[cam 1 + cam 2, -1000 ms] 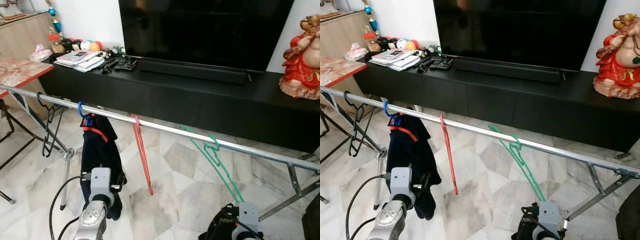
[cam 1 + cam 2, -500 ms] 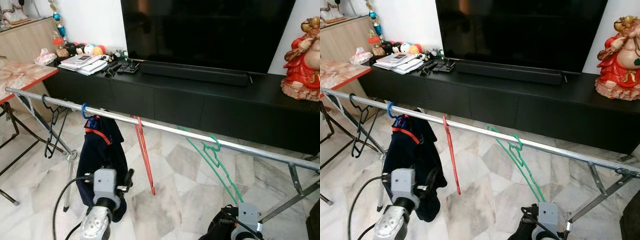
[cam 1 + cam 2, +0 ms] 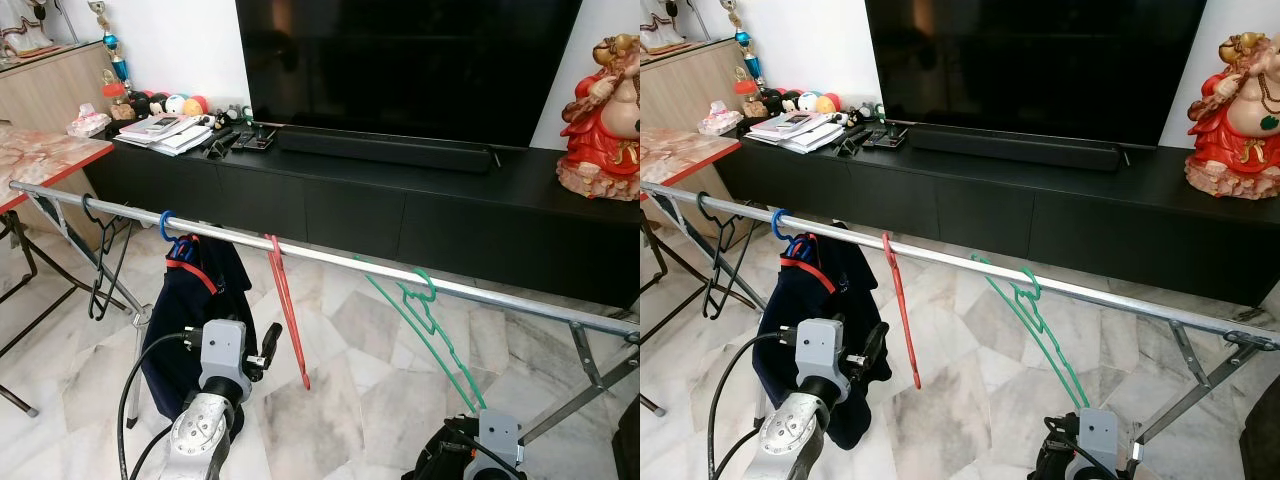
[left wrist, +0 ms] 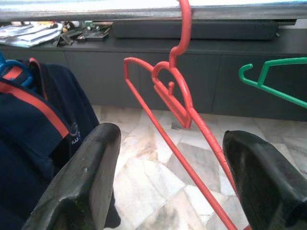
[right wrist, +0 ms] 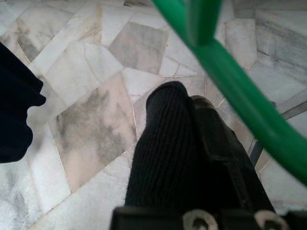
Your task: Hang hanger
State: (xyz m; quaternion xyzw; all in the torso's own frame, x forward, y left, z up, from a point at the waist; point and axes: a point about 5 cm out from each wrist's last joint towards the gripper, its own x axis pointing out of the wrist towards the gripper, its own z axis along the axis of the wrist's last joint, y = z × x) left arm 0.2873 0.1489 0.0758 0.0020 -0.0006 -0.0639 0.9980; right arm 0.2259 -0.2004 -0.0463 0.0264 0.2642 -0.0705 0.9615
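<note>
From the left eye view I see the steel drying rail (image 3: 330, 255) running across in front of the black TV cabinet (image 3: 480, 215). The green hanger (image 3: 432, 325) has its hook over the rail, its body slanting down toward my right arm. A red hanger (image 3: 287, 315), a navy garment (image 3: 195, 310) on a blue hook and a black wire hanger (image 3: 100, 260) hang further along to my left, so I judge the green one is being added to the row.

The right eye view gives the same layout; my left arm sits low beside the garment.

In the left wrist view the left end effector (image 4: 168, 177) is spread wide, its fingers (image 4: 84, 187) either side of the red hanger's neck, touching nothing.

In the right wrist view the right end effector (image 5: 192, 158) is pressed together, with the green bar crossing just beside it; whether it pinches the bar I cannot tell.
</note>
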